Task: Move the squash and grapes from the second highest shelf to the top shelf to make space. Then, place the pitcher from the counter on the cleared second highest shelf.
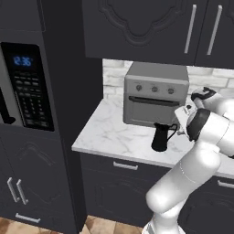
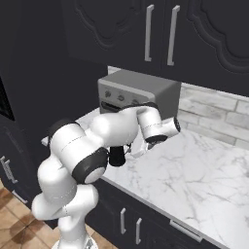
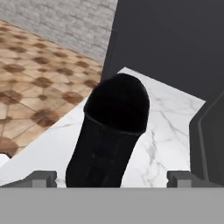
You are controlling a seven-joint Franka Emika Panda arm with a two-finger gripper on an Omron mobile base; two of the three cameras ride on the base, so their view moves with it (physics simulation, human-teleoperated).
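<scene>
The black pitcher [image 1: 161, 136] stands on the white marble counter [image 1: 107, 132], in front of the toaster oven. In the hand view the pitcher [image 3: 113, 131] rises close up between my two fingertips [image 3: 43, 177], with a gap on each side. My gripper [image 3: 111, 177] is open around it and does not touch it. From the left base view the gripper [image 1: 182, 119] sits just right of the pitcher's handle. In the right base view my arm hides most of the pitcher [image 2: 116, 157]. The shelves, squash and grapes are hidden.
A boxy silver toaster oven [image 1: 155, 93] stands right behind the pitcher. The dark cabinet with its built-in microwave [image 1: 28, 84] flanks the counter's left end. Dark upper cabinets [image 1: 151, 25] hang overhead. Marble stretches bare to the right [image 2: 194, 170].
</scene>
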